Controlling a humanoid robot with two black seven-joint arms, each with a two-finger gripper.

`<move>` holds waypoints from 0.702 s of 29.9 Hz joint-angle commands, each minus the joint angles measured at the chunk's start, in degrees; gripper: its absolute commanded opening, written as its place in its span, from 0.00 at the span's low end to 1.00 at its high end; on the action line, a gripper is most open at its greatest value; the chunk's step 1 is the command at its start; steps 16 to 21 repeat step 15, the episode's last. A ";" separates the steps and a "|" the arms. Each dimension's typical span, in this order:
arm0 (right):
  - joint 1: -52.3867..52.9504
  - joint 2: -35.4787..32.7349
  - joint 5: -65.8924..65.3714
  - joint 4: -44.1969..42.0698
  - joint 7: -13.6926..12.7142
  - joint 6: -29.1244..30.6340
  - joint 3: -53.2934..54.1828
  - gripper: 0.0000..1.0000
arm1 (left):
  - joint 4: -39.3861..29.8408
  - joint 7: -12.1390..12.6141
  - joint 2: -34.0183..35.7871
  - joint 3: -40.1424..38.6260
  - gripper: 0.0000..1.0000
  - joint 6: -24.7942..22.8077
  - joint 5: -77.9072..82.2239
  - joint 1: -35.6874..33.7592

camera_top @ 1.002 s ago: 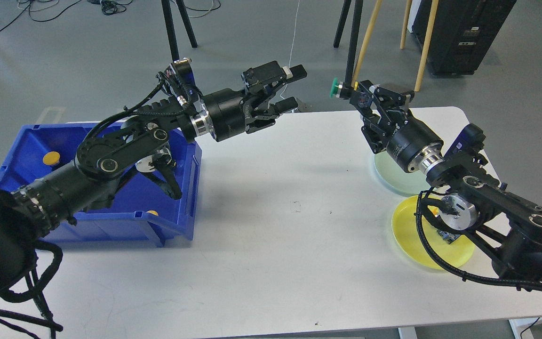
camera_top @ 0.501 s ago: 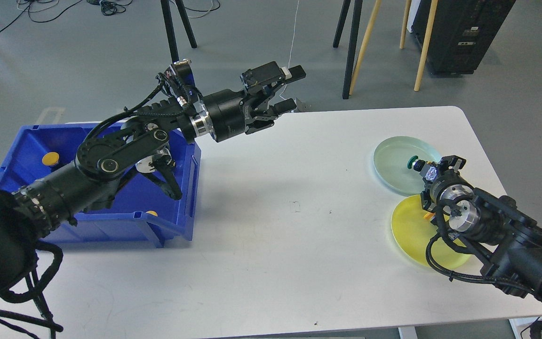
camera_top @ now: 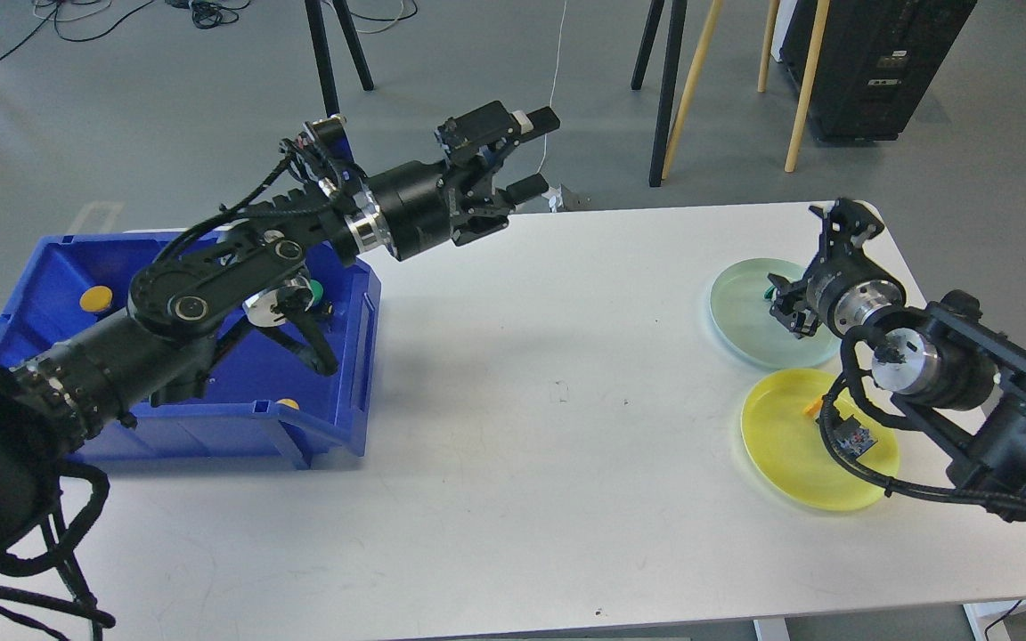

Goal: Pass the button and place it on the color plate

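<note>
Yellow plate (camera_top: 789, 454): one, nearest to me on the right of the white table (camera_top: 522, 427). A small orange piece (camera_top: 812, 409) lies inside it, and my right arm with its cables crosses over its right part.
Green plate (camera_top: 736, 312): one, pale green, just behind the yellow plate and close beside it.
Green button (camera_top: 769, 290): I see one at the plate, only a small green part of it, on the pale green plate right at my right gripper. I cannot tell which way it points or how its long axis lies, because the gripper covers most of it.
Right gripper (camera_top: 789, 307): it is low over the right part of the green plate. It is dark, and its fingers are apart.
Blue bin (camera_top: 41, 285): one, at the left edge of the table. I count two yellow buttons in it, one at the far left (camera_top: 96, 298) and one at the near wall (camera_top: 289, 403), and one more green button (camera_top: 315, 290) behind my left arm.
Left gripper (camera_top: 526, 156): it is raised above the far edge of the table, pointing right, its two fingers clearly apart with nothing between them.
Surroundings: black tripod legs (camera_top: 660, 89) and wooden legs (camera_top: 802, 80) stand on the grey floor behind the table.
</note>
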 commanded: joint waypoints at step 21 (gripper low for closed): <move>-0.17 -10.53 -0.07 17.27 14.06 29.93 3.02 1.00 | -0.72 0.02 15.48 -6.93 0.99 0.00 -6.81 3.85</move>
